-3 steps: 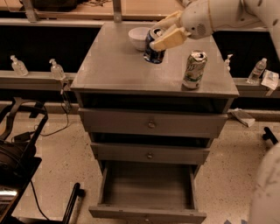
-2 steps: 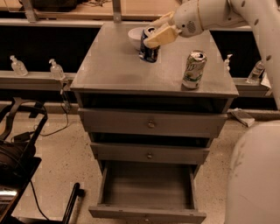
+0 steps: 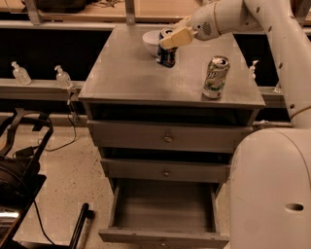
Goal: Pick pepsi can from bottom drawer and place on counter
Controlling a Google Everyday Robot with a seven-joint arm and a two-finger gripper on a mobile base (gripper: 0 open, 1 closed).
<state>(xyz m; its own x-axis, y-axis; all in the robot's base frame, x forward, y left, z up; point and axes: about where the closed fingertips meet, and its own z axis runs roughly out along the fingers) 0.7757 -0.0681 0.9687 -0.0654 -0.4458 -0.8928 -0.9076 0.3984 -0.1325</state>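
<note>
Pepsi can (image 3: 166,54) upright on the counter (image 3: 127,73), toward the back edge, a little right of centre. Gripper (image 3: 171,39) reaches in from the right, tan fingers (image 3: 176,37) clamped on the can's upper part, one finger lying across its near side; silver top shows just above it. Cannot tell if the can's base bears on the counter or sits a hair above. White bowl (image 3: 149,41) just behind and left of the can, partly hidden by it. Dented can (image 3: 215,77), taller, white and green, stands near the counter's front right, well apart from the pepsi can. White arm (image 3: 272,29) comes down the right side of the view; robot's white body (image 3: 272,189) fills the lower right and covers the cabinet's right flank. Bottom drawer (image 3: 163,237) pulled out, dark inside, nothing seen in it. Two knob drawers (image 3: 167,138) above it are shut. Wooden shelf (image 3: 87,6) runs along the top, behind the cabinet. Two clear pump bottles (image 3: 20,73) on the grey rail to the left, another bottle (image 3: 252,69) on the right by the counter edge. Black frame (image 3: 22,160) and cable (image 3: 53,146) on the speckled floor, left of the cabinet.
</note>
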